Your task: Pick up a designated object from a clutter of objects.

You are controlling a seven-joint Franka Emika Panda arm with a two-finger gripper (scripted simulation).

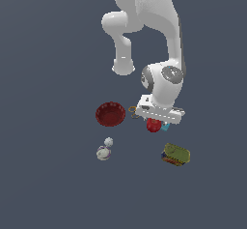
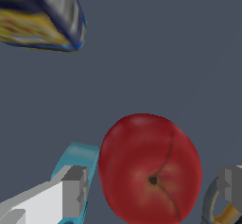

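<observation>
Apple [image 1: 153, 125] sits under the gripper [image 1: 159, 121], between its fingers [image 2: 71, 192]. Bowl [image 1: 110, 114] well off to the exterior view's left, scissors [image 1: 133, 110] between the two. Block [image 1: 166, 125] just beside the apple, tin [image 1: 175, 154] nearer the camera, rightward. White piece [image 1: 104, 150] below the bowl.

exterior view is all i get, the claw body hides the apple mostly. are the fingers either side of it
Observer: Yes. In the wrist view the apple sits between the two fingers, with gaps on both sides.
Operator: anything crowding it
Observer: A cyan block lies right beside the apple, behind one finger.
Operator: and the other side
Observer: The scissors handle loop sits by the other finger.
</observation>
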